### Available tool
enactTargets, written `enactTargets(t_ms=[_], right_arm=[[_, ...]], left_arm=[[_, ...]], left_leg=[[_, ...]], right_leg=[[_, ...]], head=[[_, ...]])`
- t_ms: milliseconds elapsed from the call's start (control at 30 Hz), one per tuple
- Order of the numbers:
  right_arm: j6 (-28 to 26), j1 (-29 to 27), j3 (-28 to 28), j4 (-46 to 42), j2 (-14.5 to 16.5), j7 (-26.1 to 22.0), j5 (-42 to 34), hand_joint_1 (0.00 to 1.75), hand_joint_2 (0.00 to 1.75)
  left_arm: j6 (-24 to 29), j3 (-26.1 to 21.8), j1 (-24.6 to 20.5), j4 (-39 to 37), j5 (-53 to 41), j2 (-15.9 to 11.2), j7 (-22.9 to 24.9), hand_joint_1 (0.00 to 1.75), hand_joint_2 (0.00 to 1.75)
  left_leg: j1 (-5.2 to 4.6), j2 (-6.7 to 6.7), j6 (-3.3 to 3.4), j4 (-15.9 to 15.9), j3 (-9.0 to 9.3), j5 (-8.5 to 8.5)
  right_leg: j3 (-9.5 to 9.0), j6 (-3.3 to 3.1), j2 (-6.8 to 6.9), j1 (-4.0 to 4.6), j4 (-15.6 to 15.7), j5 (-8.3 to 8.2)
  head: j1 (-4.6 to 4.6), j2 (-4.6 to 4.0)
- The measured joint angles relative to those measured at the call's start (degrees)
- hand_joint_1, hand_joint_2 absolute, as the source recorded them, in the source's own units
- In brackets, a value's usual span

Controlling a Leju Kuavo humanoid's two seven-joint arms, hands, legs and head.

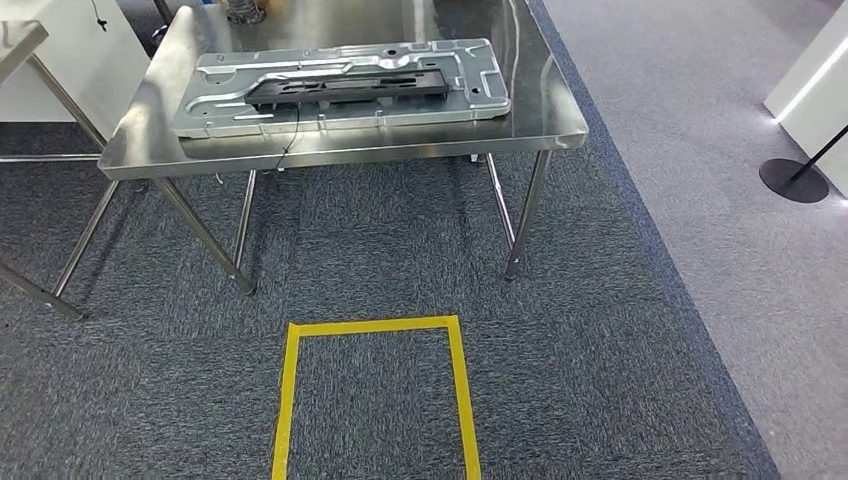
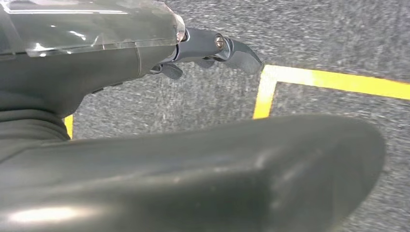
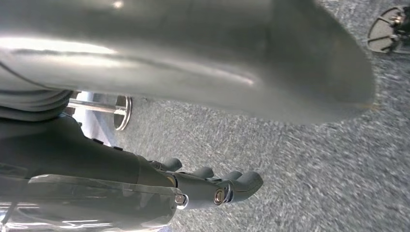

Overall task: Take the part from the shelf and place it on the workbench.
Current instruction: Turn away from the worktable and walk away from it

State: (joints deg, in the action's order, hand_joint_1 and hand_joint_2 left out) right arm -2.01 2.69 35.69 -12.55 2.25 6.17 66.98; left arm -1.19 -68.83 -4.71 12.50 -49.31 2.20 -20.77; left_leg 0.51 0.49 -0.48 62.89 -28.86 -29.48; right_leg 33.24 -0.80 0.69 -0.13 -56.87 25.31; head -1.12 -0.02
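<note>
A steel workbench [image 1: 545,118] stands ahead of me in the head view. On it lies a large silver pressed-metal panel [image 1: 470,85], and a long flat black part [image 1: 345,88] rests on top of that panel. A thin black cable [image 1: 293,135] hangs over the bench's front edge. My left hand [image 2: 101,58] hangs over the carpet, its dark fingers [image 2: 227,48] stretched out and apart from the thick thumb [image 2: 217,164], with nothing in it. My right hand [image 3: 135,179] hangs the same way, its fingers [image 3: 232,186] extended and holding nothing.
A yellow tape rectangle [image 1: 372,326] marks the grey carpet in front of the bench; its corner [image 2: 270,77] lies under my left hand. A second steel table [image 1: 15,40] and a white cabinet [image 1: 75,60] stand at the left. A black round stand base [image 1: 793,180] sits at the right.
</note>
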Motion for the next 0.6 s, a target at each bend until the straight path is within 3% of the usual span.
enactTargets(t_ms=[67,167,233,300,333,367,400,467,500,533,600], right_arm=[[-0.15,0.07,-0.16,0.04,0.05,-0.55,0.14,0.0,0.0],[-0.82,0.11,-0.3,0.1,0.05,-1.1,0.38,0.0,0.0],[-1.16,0.04,-0.3,0.21,0.06,-1.32,0.45,0.0,0.0],[-1.13,-0.05,-0.3,0.37,0.09,-1.36,0.47,0.0,0.0],[-1.09,-0.1,-0.3,0.45,0.1,-1.15,0.49,0.0,0.0],[-1.08,-0.14,-0.3,0.5,0.11,-0.83,0.49,0.0,0.0],[-1.07,-0.17,-0.3,0.52,0.1,-0.37,0.48,0.0,0.0],[-1.24,-0.17,-0.3,0.53,0.09,0.62,0.51,0.0,0.0],[-1.44,-0.15,-0.3,0.53,0.09,1.14,0.6,0.0,0.0],[-1.68,-0.14,-0.3,0.54,0.1,1.6,0.7,0.0,0.44],[-2.03,-0.14,-0.3,0.55,0.11,2.28,0.93,0.0,1.31]], left_arm=[[0.17,0.02,-0.32,0.0,0.02,-0.01,0.16,0.0,0.0],[0.61,0.02,-0.24,0.0,0.06,0.06,0.79,0.0,0.0],[1.01,0.02,-0.14,0.0,0.07,0.17,1.29,0.0,0.0],[1.35,0.02,-0.1,0.0,0.06,0.22,1.98,0.0,0.0],[1.47,0.01,-0.05,0.0,0.05,0.25,2.4,0.0,0.0],[1.57,0.01,-0.01,0.0,0.03,0.27,2.85,0.0,0.0],[1.65,0.01,0.01,0.0,0.0,0.31,3.26,0.0,0.0],[1.72,0.02,-0.01,0.0,-0.05,0.44,3.83,0.0,0.0],[1.72,0.02,-0.06,0.0,-0.09,0.51,3.98,0.0,0.44],[1.71,0.02,-0.11,0.0,-0.13,0.56,4.06,0.0,0.87],[1.71,0.02,-0.19,0.0,-0.19,0.6,4.11,0.0,1.75]], left_leg=[[-0.33,-0.01,0.69,-6.69,4.3,-1.54],[-0.4,0.11,1.77,-8.56,4.19,-1.19],[-0.3,0.26,2.52,-8.81,3.31,-0.09],[-0.51,0.31,2.87,-8.65,2.16,0.68],[-0.6,0.31,2.87,-8.48,1.62,0.98],[-0.65,0.31,2.82,-8.24,1.13,1.18],[-0.67,0.3,2.76,-7.92,0.72,1.3],[-0.65,0.29,2.55,-7.19,0.16,1.33],[-0.75,0.29,2.35,-6.7,-0.15,1.25],[-0.84,0.29,2.09,-6.31,-0.46,1.21],[-0.95,0.3,1.53,-5.85,-1.01,1.29]], right_leg=[[0.61,0.63,0.06,0.1,-0.25,-0.77],[1.3,1.72,0.05,-0.09,-0.61,-1.35],[3.03,2.27,-0.12,-0.26,-4.45,1.72],[5.91,2.68,-0.25,-0.39,-12.23,6.66],[6.87,2.83,-0.27,-0.43,-15.45,8.18],[6.88,2.9,-0.29,-0.46,-16.78,8.57],[5.66,2.91,-0.29,-0.5,-15.64,7.83],[0.73,2.64,-0.29,-0.55,-8.13,4.93],[-1.49,2.37,-0.29,-0.48,-4.23,3.91],[-2.8,2.04,-0.3,-0.39,-1.71,3.42],[-3.09,1.42,-0.31,-0.15,-0.48,3.43]], head=[[0.0,0.0],[0.01,-0.01],[0.01,-0.01],[0.01,-0.01],[0.01,-0.01],[0.01,-0.01],[0.01,-0.01],[0.01,-0.01],[0.01,-0.01],[0.01,-0.01],[0.01,-0.01]])
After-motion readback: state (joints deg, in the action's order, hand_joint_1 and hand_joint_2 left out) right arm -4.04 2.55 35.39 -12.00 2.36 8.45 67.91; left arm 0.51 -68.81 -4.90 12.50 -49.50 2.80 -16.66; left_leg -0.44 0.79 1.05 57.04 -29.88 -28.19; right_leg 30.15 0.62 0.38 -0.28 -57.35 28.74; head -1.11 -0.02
